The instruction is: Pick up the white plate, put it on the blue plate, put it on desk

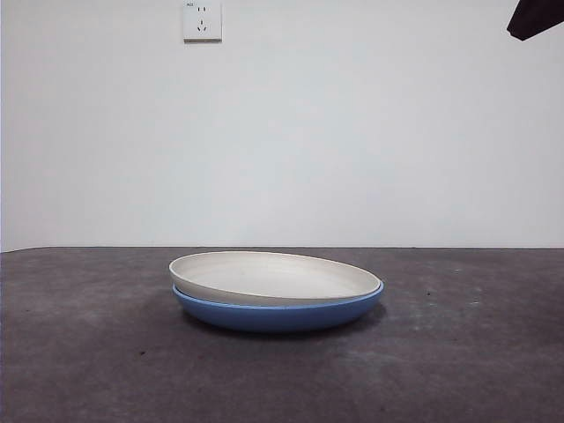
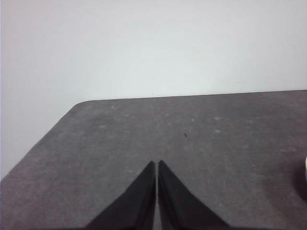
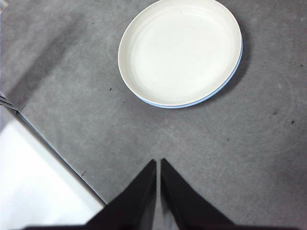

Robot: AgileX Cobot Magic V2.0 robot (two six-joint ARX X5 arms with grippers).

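Note:
The white plate [image 1: 264, 275] lies nested in the blue plate [image 1: 278, 315] on the desk [image 1: 88, 352], slightly tilted. In the right wrist view the white plate [image 3: 180, 50] covers the blue plate [image 3: 221, 86], which shows only as a thin rim. My right gripper [image 3: 158, 163] is shut and empty, well above the desk and apart from the plates; a black tip [image 1: 533, 18] shows at the top right of the front view. My left gripper [image 2: 157, 164] is shut and empty over bare desk [image 2: 192, 143], away from the plates.
A wall socket [image 1: 202, 19] sits high on the white back wall. The desk's edge [image 3: 57, 158] and a pale floor show in the right wrist view. The desk's rounded far corner [image 2: 81, 104] shows in the left wrist view.

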